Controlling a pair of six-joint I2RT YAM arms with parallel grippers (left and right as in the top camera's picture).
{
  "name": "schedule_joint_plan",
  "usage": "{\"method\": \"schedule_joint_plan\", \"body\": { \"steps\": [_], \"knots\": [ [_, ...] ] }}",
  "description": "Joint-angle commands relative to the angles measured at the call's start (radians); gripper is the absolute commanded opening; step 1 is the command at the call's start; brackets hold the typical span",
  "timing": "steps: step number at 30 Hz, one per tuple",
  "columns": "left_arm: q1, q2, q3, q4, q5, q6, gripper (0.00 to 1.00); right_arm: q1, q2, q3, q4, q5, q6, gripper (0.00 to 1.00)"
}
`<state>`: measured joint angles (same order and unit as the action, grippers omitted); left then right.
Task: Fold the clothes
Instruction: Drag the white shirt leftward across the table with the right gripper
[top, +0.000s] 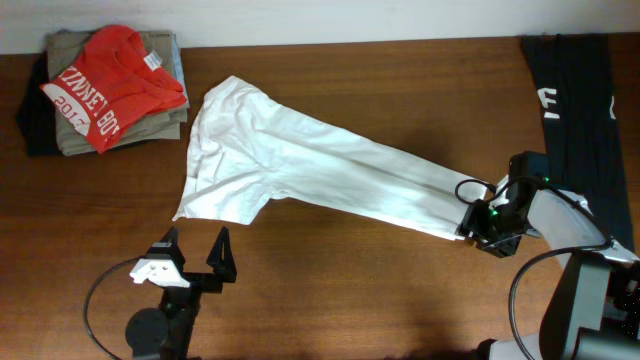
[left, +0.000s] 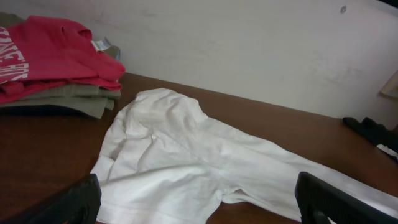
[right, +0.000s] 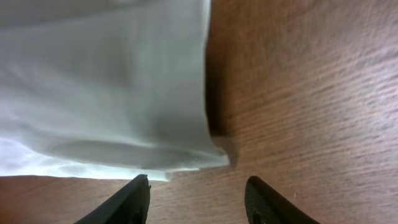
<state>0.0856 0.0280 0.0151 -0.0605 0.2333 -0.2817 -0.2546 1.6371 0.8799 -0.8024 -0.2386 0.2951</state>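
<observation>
Right gripper (right: 196, 182): fingers spread, nothing between them. Its wrist view shows both black fingertips (right: 134, 198) low over the table (top: 350, 290), with the corner of the white shirt (top: 320, 165) just ahead of them. Whether the tips touch the cloth cannot be told. The hem there is slightly lifted and curled, casting a shadow on the wood. From overhead, this gripper sits at the lower right end of the shirt, right at its edge.

Left gripper (top: 197, 238): fingers likewise wide apart and holding nothing. It stands near the front edge of the table, just below the shirt's left corner and apart from it. Its wrist view looks across the shirt toward the pale wall (left: 249, 50).

Shirt: lies flat on the table, folded in half lengthwise, stretched on a diagonal from upper left to lower right. The upper left part is broad and wrinkled, with a rounded bulge at the top. The cloth narrows toward the right gripper, with long creases along its length.

Other items: a stack (top: 160, 125) of folded clothes rests at the far left corner, well apart from the left gripper and near the shirt's upper end without touching it. A red shirt (top: 105, 85) with white lettering lies on top of the stack, at an angle. A black garment (top: 575, 90) with white print lies at the far right edge, apart from the white shirt.
</observation>
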Motion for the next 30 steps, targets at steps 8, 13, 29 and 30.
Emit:
{"method": "schedule_joint_plan", "body": {
  "steps": [8,13,29,30],
  "knots": [
    [0.002,0.006,-0.003,-0.004,0.014,-0.010,0.99,-0.001,-0.008,-0.014,0.061,-0.013,0.001,0.31],
    [0.002,0.006,-0.003,-0.004,0.014,-0.010,0.99,-0.002,-0.008,-0.014,0.061,0.090,0.002,0.69],
    [0.003,0.006,-0.003,-0.004,0.014,-0.010,0.99,-0.001,0.055,-0.017,0.150,0.025,0.001,0.29],
    [0.002,0.006,-0.003,-0.004,0.014,-0.010,0.99,-0.001,0.055,-0.017,0.153,0.025,0.001,0.19]
  ]
}}
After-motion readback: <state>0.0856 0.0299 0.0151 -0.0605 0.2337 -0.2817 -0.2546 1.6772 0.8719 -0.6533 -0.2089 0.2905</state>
